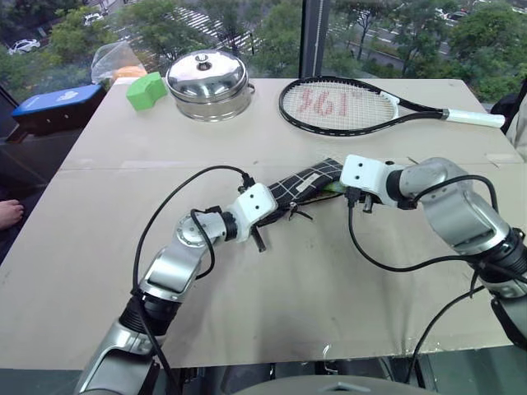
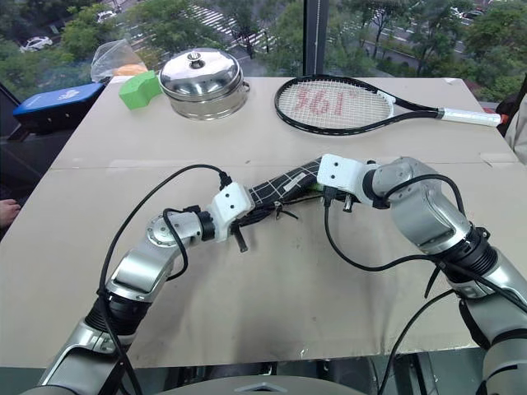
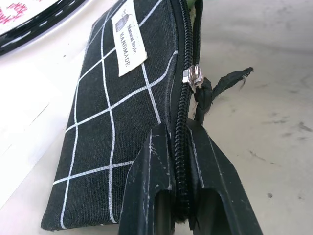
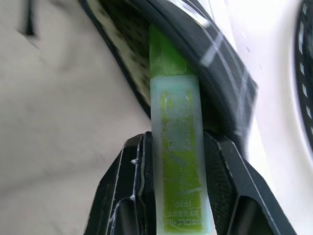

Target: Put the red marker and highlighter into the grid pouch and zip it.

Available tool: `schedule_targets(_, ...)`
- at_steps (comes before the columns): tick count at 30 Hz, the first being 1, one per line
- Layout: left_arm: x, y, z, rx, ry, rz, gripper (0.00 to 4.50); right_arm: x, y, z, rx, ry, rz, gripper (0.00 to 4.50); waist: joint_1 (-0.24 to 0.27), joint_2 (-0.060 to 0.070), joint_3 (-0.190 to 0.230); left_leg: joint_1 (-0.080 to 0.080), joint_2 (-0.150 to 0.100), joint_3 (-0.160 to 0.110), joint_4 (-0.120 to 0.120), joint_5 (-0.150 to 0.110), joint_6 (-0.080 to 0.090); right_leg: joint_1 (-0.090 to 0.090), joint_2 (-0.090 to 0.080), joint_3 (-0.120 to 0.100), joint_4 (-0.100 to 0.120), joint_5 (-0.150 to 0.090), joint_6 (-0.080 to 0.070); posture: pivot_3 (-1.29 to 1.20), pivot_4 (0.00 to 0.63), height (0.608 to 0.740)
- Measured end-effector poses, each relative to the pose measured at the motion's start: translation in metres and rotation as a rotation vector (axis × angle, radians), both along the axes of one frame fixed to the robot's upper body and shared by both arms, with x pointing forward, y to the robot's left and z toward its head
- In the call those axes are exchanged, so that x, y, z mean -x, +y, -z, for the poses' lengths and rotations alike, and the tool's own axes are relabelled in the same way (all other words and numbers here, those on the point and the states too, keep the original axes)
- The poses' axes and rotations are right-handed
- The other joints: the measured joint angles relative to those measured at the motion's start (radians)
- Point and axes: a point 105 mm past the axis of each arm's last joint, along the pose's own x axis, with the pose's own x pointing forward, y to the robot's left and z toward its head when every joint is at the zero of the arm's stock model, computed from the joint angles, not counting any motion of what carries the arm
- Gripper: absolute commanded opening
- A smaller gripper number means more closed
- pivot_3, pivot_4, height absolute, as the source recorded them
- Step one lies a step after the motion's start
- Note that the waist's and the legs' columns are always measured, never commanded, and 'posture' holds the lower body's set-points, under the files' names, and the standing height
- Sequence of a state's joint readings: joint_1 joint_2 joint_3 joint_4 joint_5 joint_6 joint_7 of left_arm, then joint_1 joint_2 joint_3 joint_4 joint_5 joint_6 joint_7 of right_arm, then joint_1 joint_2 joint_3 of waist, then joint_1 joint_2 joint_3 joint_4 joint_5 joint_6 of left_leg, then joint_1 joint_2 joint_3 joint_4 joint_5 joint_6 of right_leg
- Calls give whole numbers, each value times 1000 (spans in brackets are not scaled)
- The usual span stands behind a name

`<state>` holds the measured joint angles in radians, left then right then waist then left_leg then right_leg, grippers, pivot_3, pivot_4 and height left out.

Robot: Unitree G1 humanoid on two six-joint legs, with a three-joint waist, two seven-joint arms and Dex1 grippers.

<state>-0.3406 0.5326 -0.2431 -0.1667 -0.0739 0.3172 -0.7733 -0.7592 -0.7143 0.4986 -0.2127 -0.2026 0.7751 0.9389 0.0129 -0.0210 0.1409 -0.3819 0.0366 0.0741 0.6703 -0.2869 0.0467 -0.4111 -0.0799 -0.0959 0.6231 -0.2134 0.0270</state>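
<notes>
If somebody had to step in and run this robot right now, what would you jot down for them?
Left gripper: shut on the grid pouch at its zipper edge, holding it just above the table.
Right gripper: shut on the highlighter, green cap end going into the pouch mouth.
Red marker: I cannot see it; perhaps already in the pouch.
Done: pouch open, highlighter partly in.
Left: push the highlighter fully in, let go, check on the marker, zip shut.
</notes>
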Motion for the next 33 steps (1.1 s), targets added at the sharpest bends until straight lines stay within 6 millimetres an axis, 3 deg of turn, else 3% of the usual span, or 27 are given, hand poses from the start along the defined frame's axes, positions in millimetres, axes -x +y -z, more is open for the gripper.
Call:
schedule_targets(3,0,-4,0,5,0,11,0,-3,22,5,11,-53,-78,757,-6,0,0,1,1,0,0,0,0,0,1,1,2,0,0,0,150,740)
schedule_targets(4,0,-6,-1,10,-4,19,0,-4,44,8,13,-102,-158,757,-8,0,0,1,1,0,0,0,0,0,2,1,2,0,0,0,150,740)
schedule_targets(5,0,-6,-1,10,-5,19,0,-4,44,8,13,-102,-160,757,-9,0,0,1,1,0,0,0,0,0,2,0,2,0,0,0,150,740)
schedule_targets(7,0,-8,0,13,-7,26,0,-5,59,11,-5,-111,-218,1922,-6,0,0,0,1,0,0,0,0,0,2,0,2,0,0,0,150,740)
schedule_targets(10,0,-9,1,16,-2,30,0,-7,59,14,-5,-112,-234,2975,4,0,0,-1,0,-1,1,0,0,0,0,-1,1,0,0,0,150,740)
schedule_targets(12,0,-10,2,29,9,17,0,-8,54,13,-34,-131,-219,3959,4,0,0,-1,0,0,1,0,0,0,0,0,0,0,0,0,150,740)
schedule_targets(17,-2,-11,4,112,84,-44,0,11,23,-3,-287,28,-70,3959,3,0,0,-1,0,-1,1,0,0,0,0,-1,2,0,1,0,150,740)
schedule_targets(20,-5,-6,0,144,110,-80,0,51,3,-17,-555,263,3,3959,4,0,0,0,1,-4,1,0,0,2,0,-3,2,0,0,0,150,740)
schedule_targets(22,-7,-3,-2,151,118,-94,0,77,6,-14,-678,395,11,3959,-1,0,-1,1,1,-4,0,-3,4,2,0,-2,2,0,0,0,150,740)
schedule_targets(24,-8,-5,-7,159,112,-85,0,86,18,-3,-749,473,40,3959,-6,0,-1,2,1,-3,0,-3,5,1,0,0,3,0,0,0,150,740)
schedule_targets(28,-9,-6,-11,159,109,-65,0,79,43,12,-873,500,137,3959,-3,1,-1,2,1,-4,0,-2,4,1,1,0,3,1,-2,0,150,740)
schedule_targets(33,-7,-7,-11,156,124,-42,0,54,63,21,-1019,446,267,3959,2,1,-1,1,0,-2,0,0,-1,1,2,0,2,1,-2,0,150,740)
